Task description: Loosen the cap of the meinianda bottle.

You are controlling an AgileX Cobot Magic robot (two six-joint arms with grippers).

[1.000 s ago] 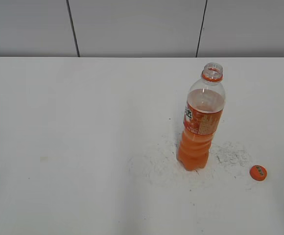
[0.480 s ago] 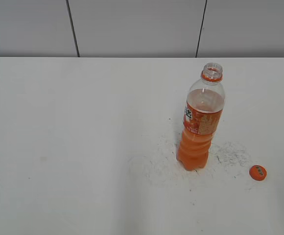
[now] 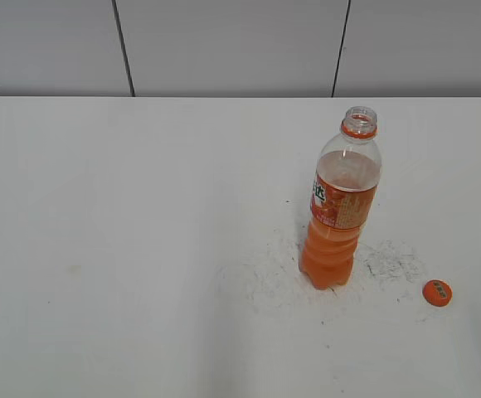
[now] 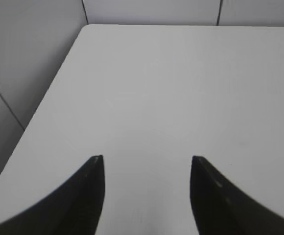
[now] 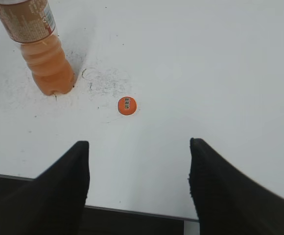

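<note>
White tabletop filled most of the exterior view, with grey wall panels split by two dark seams across the top of the frame. Right of centre stood the clear plastic meinianda bottle of orange drink, upright, its mouth open above an orange neck ring. Its orange label carried white characters, too small to read. Dark scuff marks speckled the surface around its base. The small round orange screw cap lay flat on the table at the lower right, apart from the bottle, a yellowish printed mark on top, unreadable. Neither arm appeared in this view; the whole left half of the table lay bare.

Through the left wrist view, the left gripper hung with its two dark fingers spread wide, nothing between them, over plain white table. The table's left edge and rounded far corner showed at the upper left, against grey wall.

Through the right wrist view, the right gripper was likewise spread and empty, near the table's front edge at the bottom of the frame. The bottle stood at the upper left, label text illegible. The cap lay near the centre, beyond the fingers, with clear table stretching to the right.
</note>
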